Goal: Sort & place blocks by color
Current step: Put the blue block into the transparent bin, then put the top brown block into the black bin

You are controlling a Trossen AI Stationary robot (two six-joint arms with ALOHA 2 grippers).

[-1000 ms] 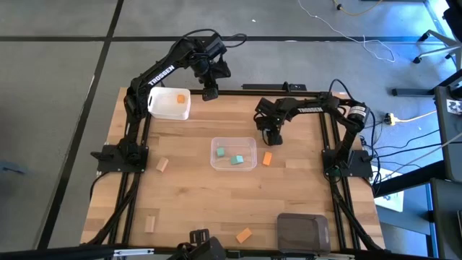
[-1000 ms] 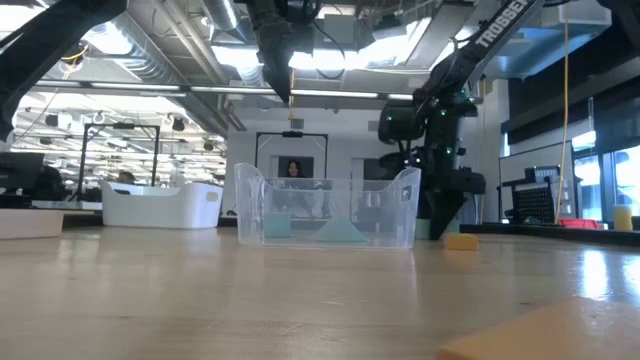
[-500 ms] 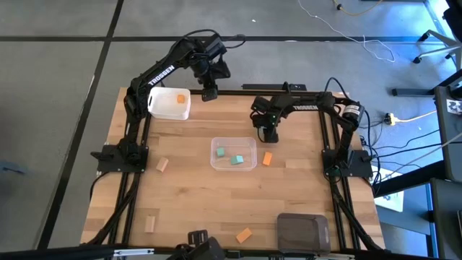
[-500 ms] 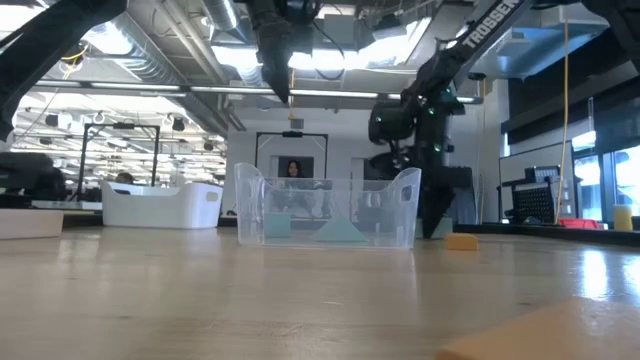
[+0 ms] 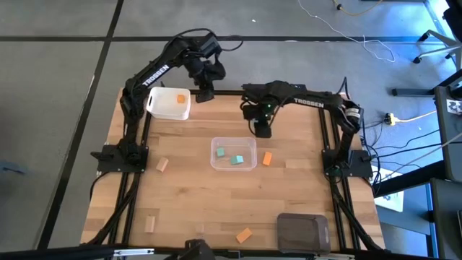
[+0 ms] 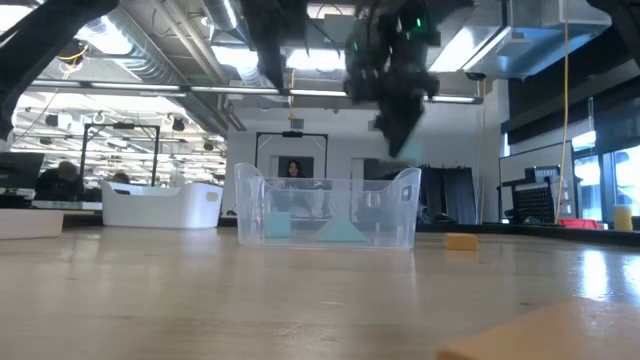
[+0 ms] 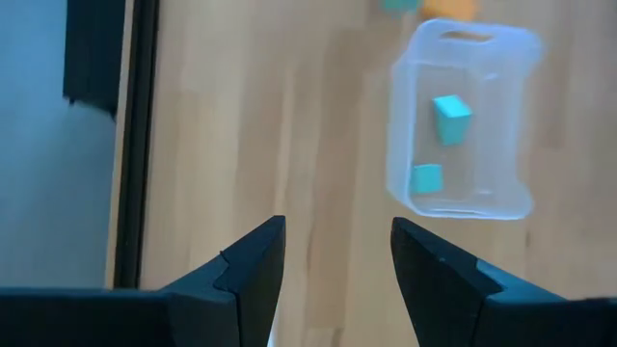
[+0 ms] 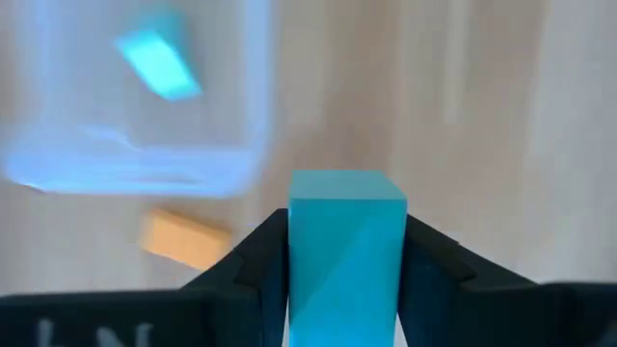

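Note:
My right gripper hangs above the table just off the far right corner of the clear tub, shut on a teal block. Two teal blocks lie in the clear tub. An orange block lies flat on the table right of that tub. Another orange block sits in the white tub. My left gripper waits open at the table's far edge beside the white tub, high in the low view. Tan blocks and an orange one lie on the near half. My right gripper pinches the teal block between its two fingers, one on each long side face. The fingers come from above, pointing down. The block is lifted clear of the table, and its free end reaches past the fingertips.
A dark grey tub stands near the table's near right corner. Bare wood lies between the white tub and the clear tub and across the table's middle. Black frame rails run along the left and right edges.
My right gripper has risen from the table top to well above the clear tub's rim, carrying the teal block lifted clear. It has also shifted a little toward the table's far left.

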